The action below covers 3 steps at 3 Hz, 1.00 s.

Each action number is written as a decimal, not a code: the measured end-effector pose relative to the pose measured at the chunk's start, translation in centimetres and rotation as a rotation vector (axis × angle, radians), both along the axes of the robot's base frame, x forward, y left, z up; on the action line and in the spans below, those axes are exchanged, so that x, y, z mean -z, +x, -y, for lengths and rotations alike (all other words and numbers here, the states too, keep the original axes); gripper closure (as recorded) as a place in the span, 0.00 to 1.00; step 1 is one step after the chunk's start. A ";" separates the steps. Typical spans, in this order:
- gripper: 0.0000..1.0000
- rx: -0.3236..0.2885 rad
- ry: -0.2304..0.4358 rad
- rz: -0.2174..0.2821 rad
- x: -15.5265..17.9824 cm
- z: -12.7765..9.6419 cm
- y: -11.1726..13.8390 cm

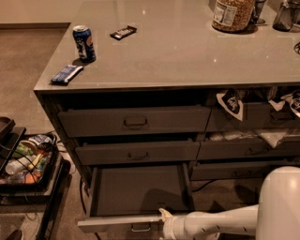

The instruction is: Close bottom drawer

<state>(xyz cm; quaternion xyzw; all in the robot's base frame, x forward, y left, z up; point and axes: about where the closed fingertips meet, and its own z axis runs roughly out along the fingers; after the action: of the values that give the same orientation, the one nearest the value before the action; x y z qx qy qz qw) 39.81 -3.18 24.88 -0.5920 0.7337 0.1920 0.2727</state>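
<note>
The bottom drawer [136,190] stands pulled far out of the left stack, showing its plain dark inside. Its slim front panel [117,223] lies at the lower edge of the view, with the small metal handle [140,228] under it. My gripper [162,215], at the end of the white arm [215,222] reaching in from the right, sits at the top edge of that front panel, just right of the handle. Whether it touches the panel is unclear.
Two closed drawers [136,122] sit above the open one. On the counter [187,51] stand a blue can [84,43], a blue wrapper [66,74], a dark snack bar [123,32] and a jar [232,14]. A black cart with items [26,161] is on the left.
</note>
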 end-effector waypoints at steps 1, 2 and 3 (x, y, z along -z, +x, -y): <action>0.00 0.032 0.006 -0.035 2.2 1.0 -0.2; 0.00 0.032 0.006 -0.035 2.3 1.0 -0.2; 0.18 0.032 0.006 -0.035 2.3 1.0 -0.2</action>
<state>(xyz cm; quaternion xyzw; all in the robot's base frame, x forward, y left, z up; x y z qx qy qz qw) 39.58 -4.23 22.63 -0.5759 0.7471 0.2004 0.2646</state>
